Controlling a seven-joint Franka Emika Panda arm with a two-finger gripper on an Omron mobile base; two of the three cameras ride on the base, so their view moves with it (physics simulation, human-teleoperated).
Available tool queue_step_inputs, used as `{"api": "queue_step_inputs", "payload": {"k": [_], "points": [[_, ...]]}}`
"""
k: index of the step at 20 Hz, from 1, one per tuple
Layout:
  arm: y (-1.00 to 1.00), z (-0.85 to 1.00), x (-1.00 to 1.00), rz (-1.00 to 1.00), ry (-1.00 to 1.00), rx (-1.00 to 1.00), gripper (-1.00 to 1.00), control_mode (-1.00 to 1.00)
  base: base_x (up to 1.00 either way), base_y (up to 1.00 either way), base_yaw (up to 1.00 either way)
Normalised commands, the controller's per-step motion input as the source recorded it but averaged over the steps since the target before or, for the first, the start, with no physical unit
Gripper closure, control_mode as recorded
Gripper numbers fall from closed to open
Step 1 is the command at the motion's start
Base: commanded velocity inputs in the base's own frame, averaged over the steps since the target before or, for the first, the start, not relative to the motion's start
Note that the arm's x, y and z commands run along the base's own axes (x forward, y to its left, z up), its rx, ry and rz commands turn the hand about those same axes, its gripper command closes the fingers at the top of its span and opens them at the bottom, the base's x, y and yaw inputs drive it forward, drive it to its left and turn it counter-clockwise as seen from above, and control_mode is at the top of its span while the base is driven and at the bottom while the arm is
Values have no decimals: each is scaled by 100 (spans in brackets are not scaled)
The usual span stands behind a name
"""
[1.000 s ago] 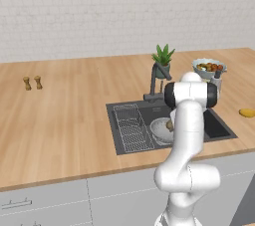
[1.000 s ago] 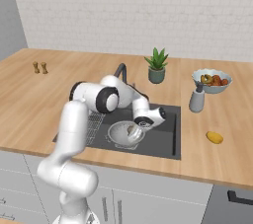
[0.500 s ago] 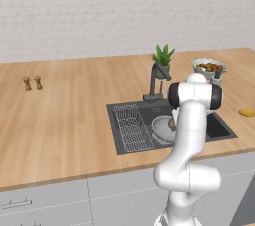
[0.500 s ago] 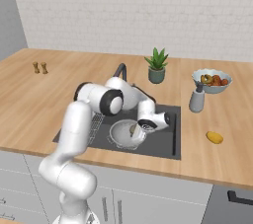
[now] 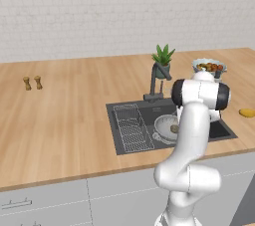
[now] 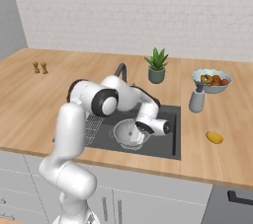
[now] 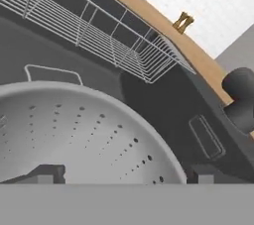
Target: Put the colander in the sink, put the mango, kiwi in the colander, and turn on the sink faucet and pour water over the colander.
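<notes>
Colander, the round silver-grey perforated metal bowl [image 5: 166, 126], sits upright in the dark grey rectangular sink [image 5: 130, 143], opening upward, right of the wire rack [image 5: 132, 128]. From the left base view I see the small dull brown kiwi [image 5: 174, 129] lying inside it; its long axis cannot be judged at this size.

Left to right in the right base view: two small wooden shakers [image 6: 39, 67] at the far left of the wooden counter [image 6: 44, 99], the tall dark grey faucet [image 6: 121, 72] behind the basin, a green potted plant [image 6: 157, 65], a grey bottle-shaped dispenser [image 6: 196, 99], and a pale bowl of colourful food [image 6: 211, 80]. The small yellow-orange oval mango [image 6: 214, 137] lies on the counter right of the sink, long axis running left-right and tilted slightly toward the front edge, well apart from the colander.

Gripper [image 7: 122, 173] hangs low over the colander's interior. In the hand view its fingertips [image 7: 47, 173] stand wide apart with nothing between them.
</notes>
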Motion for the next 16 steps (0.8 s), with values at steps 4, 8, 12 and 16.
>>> {"api": "queue_step_inputs", "payload": {"k": [4,8,12,16], "points": [[0,99,0,1,-20,0,-100,-100,0,0,0],[-13,100,-9,1,-3,0,-100,-100,0,0,0],[-39,73,-43,0,5,-8,-100,-100,0,0,0],[-57,55,-60,-3,7,-22,-100,-100,0,0,0]]}}
